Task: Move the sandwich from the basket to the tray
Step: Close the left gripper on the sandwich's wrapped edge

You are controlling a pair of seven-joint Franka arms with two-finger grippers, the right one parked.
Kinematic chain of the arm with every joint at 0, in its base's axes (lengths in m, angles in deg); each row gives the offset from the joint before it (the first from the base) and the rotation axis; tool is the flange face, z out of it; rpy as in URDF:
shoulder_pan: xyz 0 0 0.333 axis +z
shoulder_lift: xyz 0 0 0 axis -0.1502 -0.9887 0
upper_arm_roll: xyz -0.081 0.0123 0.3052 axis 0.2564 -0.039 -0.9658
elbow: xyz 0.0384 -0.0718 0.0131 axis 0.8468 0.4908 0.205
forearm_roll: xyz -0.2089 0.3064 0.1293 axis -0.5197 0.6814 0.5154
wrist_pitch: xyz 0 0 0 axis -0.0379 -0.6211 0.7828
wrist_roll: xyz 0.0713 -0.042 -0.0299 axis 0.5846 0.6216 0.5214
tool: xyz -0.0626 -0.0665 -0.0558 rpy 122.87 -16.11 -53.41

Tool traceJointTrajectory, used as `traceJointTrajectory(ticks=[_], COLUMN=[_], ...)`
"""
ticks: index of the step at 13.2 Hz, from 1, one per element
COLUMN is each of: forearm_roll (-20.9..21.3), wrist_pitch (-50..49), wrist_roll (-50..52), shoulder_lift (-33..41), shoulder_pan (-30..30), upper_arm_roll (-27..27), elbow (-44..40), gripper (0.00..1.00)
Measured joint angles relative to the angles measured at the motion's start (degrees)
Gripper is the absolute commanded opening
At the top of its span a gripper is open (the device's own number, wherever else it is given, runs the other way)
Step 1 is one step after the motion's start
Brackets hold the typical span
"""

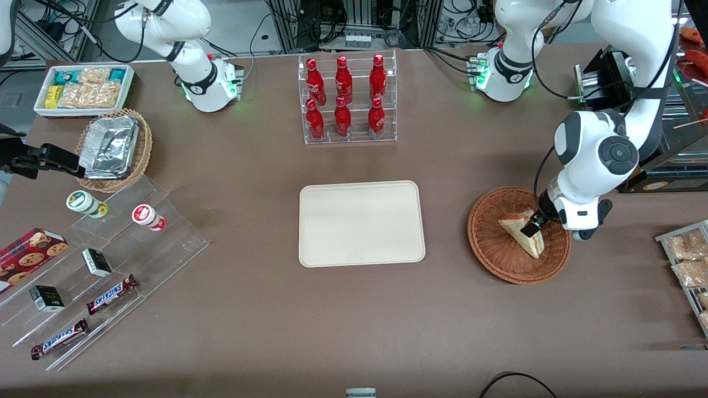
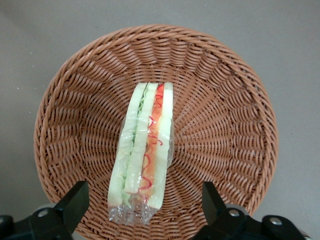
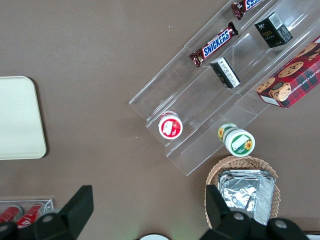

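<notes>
At the front view's right, the left arm's gripper (image 1: pixel 535 225), fingers spread, hovers above the plastic-wrapped triangular sandwich (image 1: pixel 523 233) in the round reddish-brown wicker basket (image 1: pixel 489 243), near the empty cream rectangular tray (image 1: pixel 361 223).

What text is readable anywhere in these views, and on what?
"SNICKERS": candy bar on the clear stepped shelf; also on two bars in the front view.
Red bottles, black boxes, cookie box, two cups: print too small to read.
Sandwich, basket, tray: no text.
The gripper sits open, low over the sandwich in the basket.
</notes>
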Motion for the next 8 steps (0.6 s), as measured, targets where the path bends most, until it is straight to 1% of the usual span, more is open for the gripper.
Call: traceJointTrajectory(ticks=[8], forearm_roll=[0.0], wrist_pitch=[0.76], wrist_roll=[0.0], shoulder_lift=[-4.18], shoulder_pan=[0.01], upper_arm_roll=[-0.01], elbow=[0.03], gripper=[1.0])
